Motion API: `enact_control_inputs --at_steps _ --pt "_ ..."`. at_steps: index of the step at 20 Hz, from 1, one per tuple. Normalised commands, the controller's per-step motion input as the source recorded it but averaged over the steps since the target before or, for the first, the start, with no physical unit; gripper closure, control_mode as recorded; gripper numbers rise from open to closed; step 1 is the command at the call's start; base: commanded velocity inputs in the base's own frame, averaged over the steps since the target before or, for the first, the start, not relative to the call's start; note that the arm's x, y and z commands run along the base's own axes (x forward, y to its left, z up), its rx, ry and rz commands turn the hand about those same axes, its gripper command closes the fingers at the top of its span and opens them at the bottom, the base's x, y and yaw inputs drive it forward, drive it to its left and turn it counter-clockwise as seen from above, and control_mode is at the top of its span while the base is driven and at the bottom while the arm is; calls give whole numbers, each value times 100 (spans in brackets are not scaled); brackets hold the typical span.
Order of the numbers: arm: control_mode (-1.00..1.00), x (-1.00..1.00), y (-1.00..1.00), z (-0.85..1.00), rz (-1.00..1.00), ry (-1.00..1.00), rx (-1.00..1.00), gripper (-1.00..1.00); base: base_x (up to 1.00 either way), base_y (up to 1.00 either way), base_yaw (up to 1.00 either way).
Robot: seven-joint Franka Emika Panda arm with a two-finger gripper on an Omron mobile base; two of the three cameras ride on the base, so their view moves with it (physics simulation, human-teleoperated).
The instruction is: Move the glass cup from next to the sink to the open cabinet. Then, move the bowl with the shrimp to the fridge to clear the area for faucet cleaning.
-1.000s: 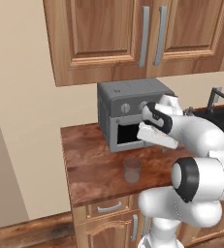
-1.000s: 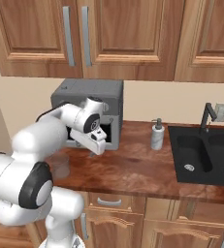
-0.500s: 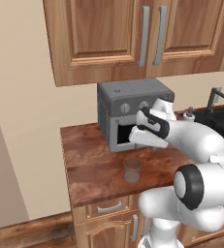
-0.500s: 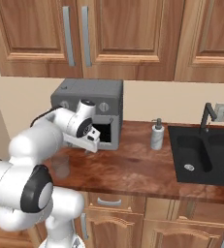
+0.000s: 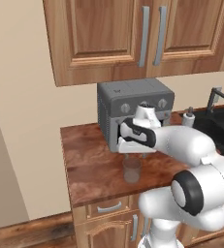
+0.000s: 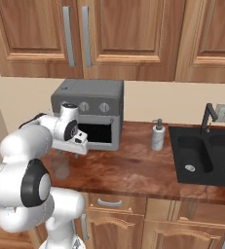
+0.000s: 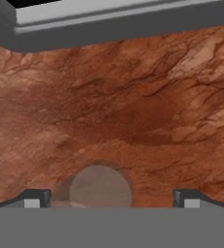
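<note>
Hovering the end effector (image 7: 108,201), fingers spread and empty, above the glass cup (image 5: 131,169), lower centre of frame on the wood surface (image 5: 91,167). First step: I need to descend and close around it.

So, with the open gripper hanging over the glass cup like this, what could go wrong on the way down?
1. In the hand view the glass cup sits off-centre, nearer one fingertip of the open gripper, so a straight descent might clip the rim and tip it.
2. The cup stands near the counter's front edge, so a nudge could push it off.
3. The grey oven sits just behind the hand, so it may get bumped.
</note>
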Motion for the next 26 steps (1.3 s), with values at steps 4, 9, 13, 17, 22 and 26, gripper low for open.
enact_control_inputs --at_steps 4,9,13,17,22,26 --pt "-100 -13 4 -47 3 5 -10 -100 0 0 0" --pt "-100 -13 0 -34 2 4 -5 -100 0 0 0" --pt "-100 -42 -9 37 0 -19 5 -100 0 0 0" --pt "-100 -12 -1 13 0 -7 1 -100 0 0 0" --pt "-100 -23 -11 -8 0 0 0 -100 0 0 0" --pt "-100 -24 -23 0 1 -1 3 -100 0 0 0"
